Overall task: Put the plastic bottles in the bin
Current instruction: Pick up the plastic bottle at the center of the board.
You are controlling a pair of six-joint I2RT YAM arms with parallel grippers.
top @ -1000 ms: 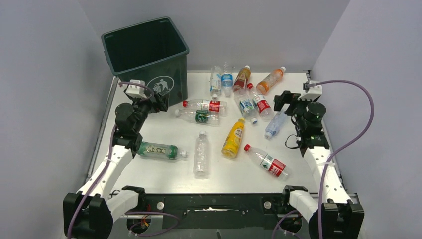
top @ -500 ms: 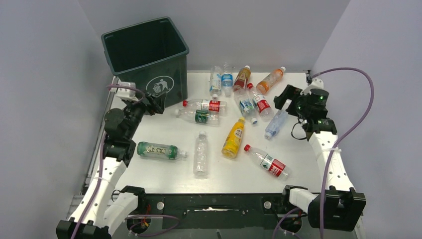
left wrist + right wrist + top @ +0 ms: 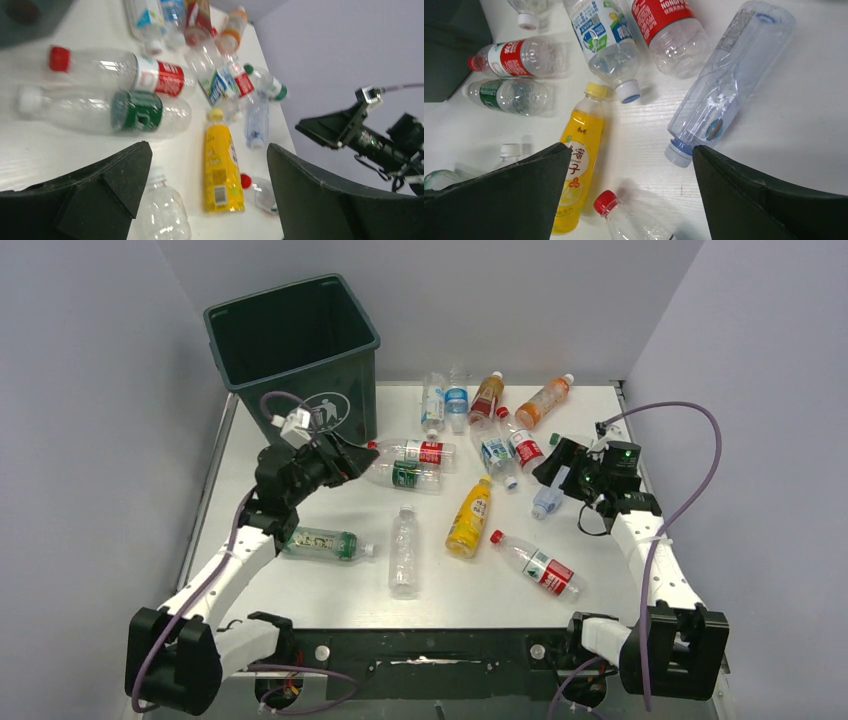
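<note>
The dark green bin (image 3: 295, 350) stands at the back left. Several plastic bottles lie on the white table. My left gripper (image 3: 350, 458) is open and empty, hovering beside the red-label bottle (image 3: 412, 451) and green-label bottle (image 3: 400, 475). The left wrist view shows its gripper (image 3: 207, 147) open and pointing towards the yellow bottle (image 3: 220, 165) and a clear bottle (image 3: 162, 215). My right gripper (image 3: 555, 462) is open and empty above the blue-capped clear bottle (image 3: 552, 495). In the right wrist view that gripper (image 3: 631, 146) frames the blue-capped bottle (image 3: 729, 75), the yellow bottle (image 3: 576, 160) and a red-capped bottle (image 3: 634, 220).
More bottles lie in a cluster at the back centre, among them an orange one (image 3: 545, 400) and a brown one (image 3: 487, 395). A green bottle (image 3: 320, 543) lies under the left arm. Grey walls close in the table's left, back and right sides.
My left gripper has swung right, from beside the bin's front to the red-label and green-label bottles. My right gripper has moved left and nearer, over the blue-capped bottle. No bottle has moved.
</note>
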